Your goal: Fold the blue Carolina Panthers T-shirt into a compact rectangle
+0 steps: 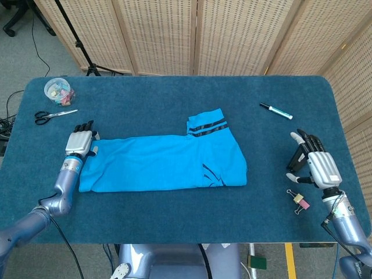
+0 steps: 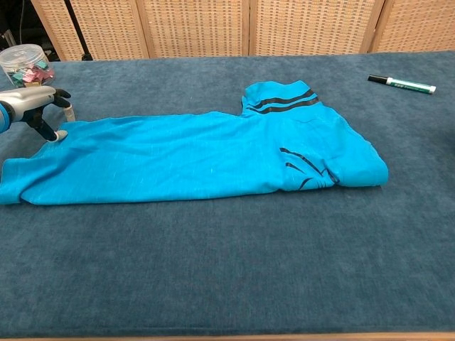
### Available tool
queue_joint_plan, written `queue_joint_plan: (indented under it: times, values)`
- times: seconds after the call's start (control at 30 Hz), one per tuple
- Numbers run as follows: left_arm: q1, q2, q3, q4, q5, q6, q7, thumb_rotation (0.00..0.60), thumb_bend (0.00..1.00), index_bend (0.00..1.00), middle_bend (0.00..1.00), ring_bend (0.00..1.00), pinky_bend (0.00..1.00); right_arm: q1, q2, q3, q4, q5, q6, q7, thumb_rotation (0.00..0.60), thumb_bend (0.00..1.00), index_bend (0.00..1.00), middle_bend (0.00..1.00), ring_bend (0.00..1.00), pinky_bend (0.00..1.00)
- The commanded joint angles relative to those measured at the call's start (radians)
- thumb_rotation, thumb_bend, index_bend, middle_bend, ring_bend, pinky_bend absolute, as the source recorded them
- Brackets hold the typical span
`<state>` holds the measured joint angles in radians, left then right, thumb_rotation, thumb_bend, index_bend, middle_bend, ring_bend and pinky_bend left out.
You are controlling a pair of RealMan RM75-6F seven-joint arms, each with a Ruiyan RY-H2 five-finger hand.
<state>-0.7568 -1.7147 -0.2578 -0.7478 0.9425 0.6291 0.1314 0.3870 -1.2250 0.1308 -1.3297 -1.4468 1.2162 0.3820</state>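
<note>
The blue T-shirt (image 1: 168, 163) lies folded into a long band across the middle of the table, with a black-striped sleeve (image 1: 206, 126) sticking up at its right part. In the chest view the T-shirt (image 2: 199, 153) lies flat, black logo marks near its right fold. My left hand (image 1: 80, 141) is at the band's upper left corner. In the chest view the left hand (image 2: 32, 103) has its fingers apart, a fingertip just touching the cloth edge, gripping nothing. My right hand (image 1: 314, 163) rests open on the table far to the right, away from the shirt.
A marker (image 1: 276, 111) lies at the back right. Scissors (image 1: 52, 115) and a clear tub of clips (image 1: 58, 90) sit at the back left. A binder clip (image 1: 299, 201) lies just in front of my right hand. Wicker screens stand behind the table.
</note>
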Motion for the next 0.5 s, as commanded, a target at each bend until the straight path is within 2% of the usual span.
queue_joint_plan:
  times: [0.03,0.5]
  values:
    - [0.002,0.000,0.000,-0.003,0.003,0.005,-0.003,0.600,0.36,0.70,0.00,0.00,0.00,0.000,0.000,0.000,0.000,0.000,-0.001,0.002,0.600,0.00,0.00,0.00,0.00,0.00]
    - [0.013,-0.007,-0.008,-0.015,0.027,0.039,-0.042,0.600,0.36,0.76,0.00,0.00,0.00,0.000,-0.001,0.000,0.004,-0.002,0.000,0.010,0.600,0.00,0.00,0.00,0.00,0.00]
